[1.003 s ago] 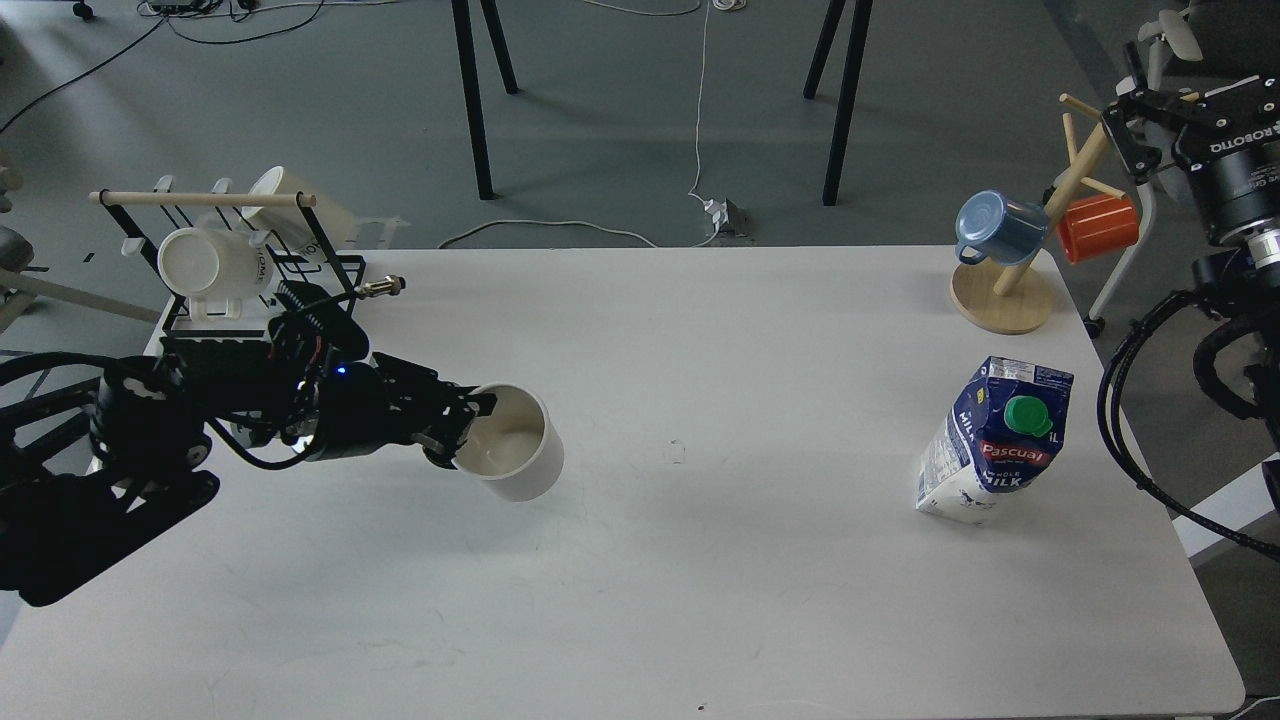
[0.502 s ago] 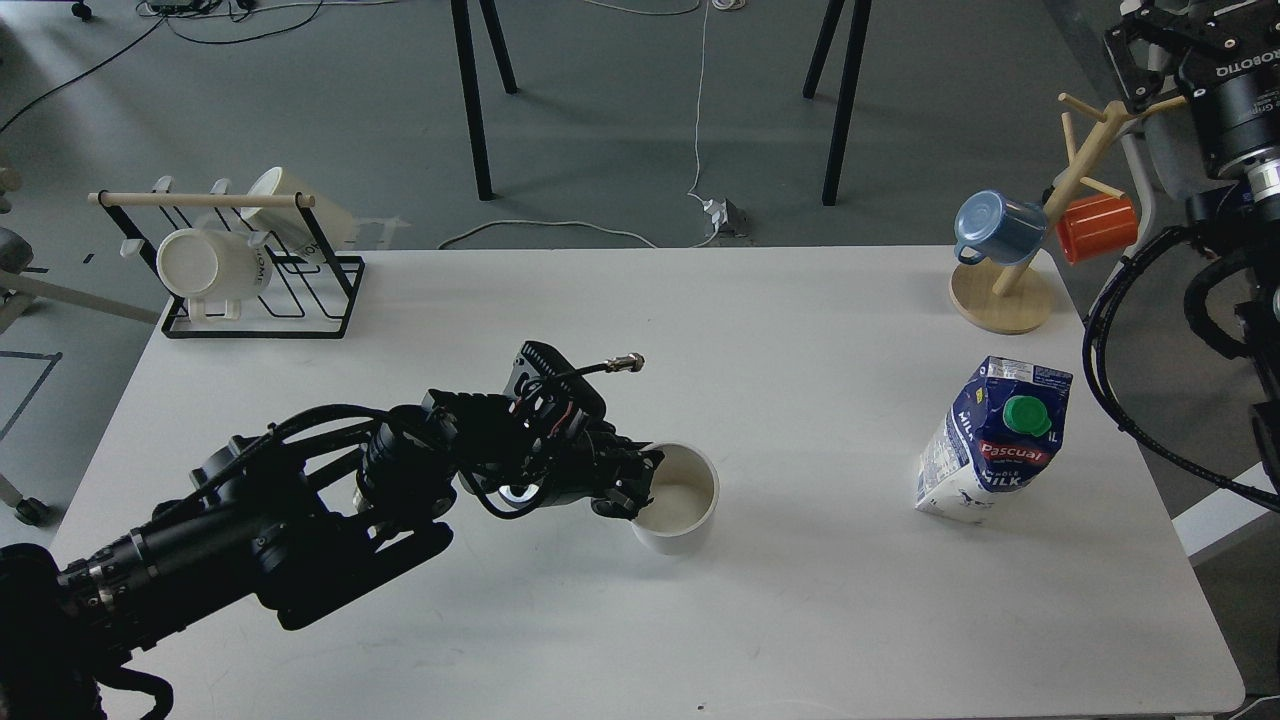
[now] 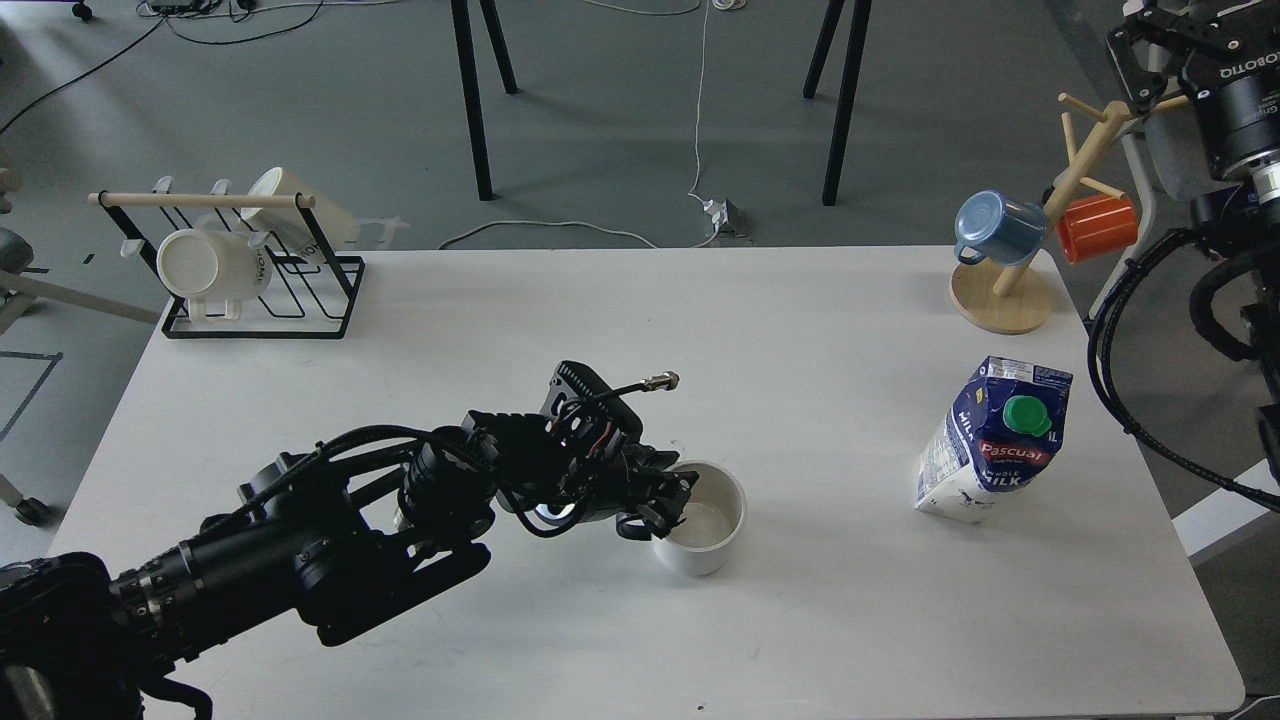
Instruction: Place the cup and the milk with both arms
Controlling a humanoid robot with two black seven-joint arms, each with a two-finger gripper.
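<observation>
White cup (image 3: 703,518) has been carried to mid-desk (image 3: 640,330), pinched by the left gripper (image 3: 668,508). Release is judged next. Right gripper (image 3: 1150,50): state cannot be told.

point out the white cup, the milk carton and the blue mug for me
white cup (image 3: 712,548), head view, on its outer front wall
milk carton (image 3: 1000,462), head view, on the red Pascual label
blue mug (image 3: 1012,236), head view, on its side wall, hanging from the wooden mug tree
</observation>
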